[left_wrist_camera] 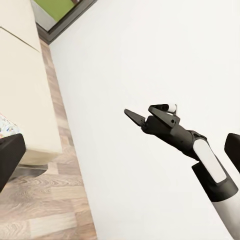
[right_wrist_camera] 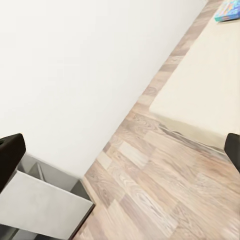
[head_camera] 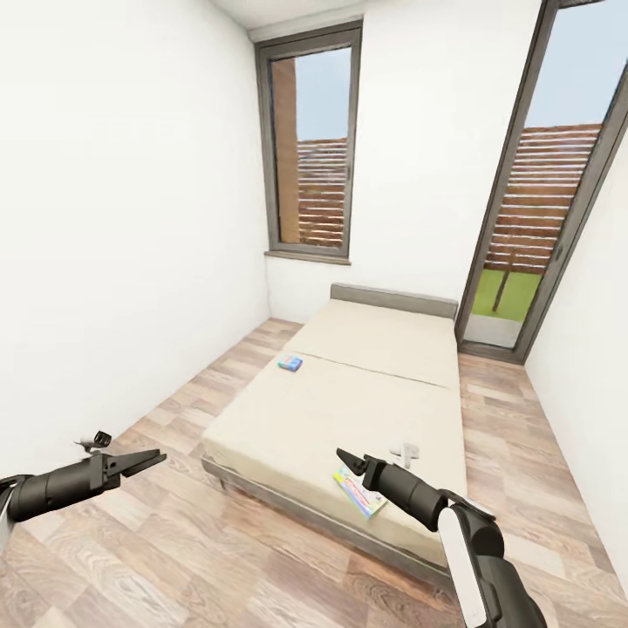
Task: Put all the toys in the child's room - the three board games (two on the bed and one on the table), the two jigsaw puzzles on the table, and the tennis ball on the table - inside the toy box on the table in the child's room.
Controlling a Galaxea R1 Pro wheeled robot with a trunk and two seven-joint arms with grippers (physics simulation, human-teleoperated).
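The bed [head_camera: 366,384] fills the middle of the child's room. A small blue-cyan board game [head_camera: 290,363] lies near the bed's left edge, and it shows again as the blue-cyan box [right_wrist_camera: 229,11] in the right wrist view. A larger pastel board game [head_camera: 358,491] with green edges lies at the bed's near edge. My right gripper [head_camera: 346,457] hovers well short of it, open and holding nothing. My left gripper [head_camera: 150,458] hangs open over the floor left of the bed. The toy box, jigsaw puzzles and tennis ball are out of view.
White walls close in on the left and right. Two tall dark-framed windows [head_camera: 314,148] stand behind the bed. Wood-plank floor [head_camera: 174,541] runs along the bed's left and front. A pale grey table corner [right_wrist_camera: 45,205] sits by the wall in the right wrist view.
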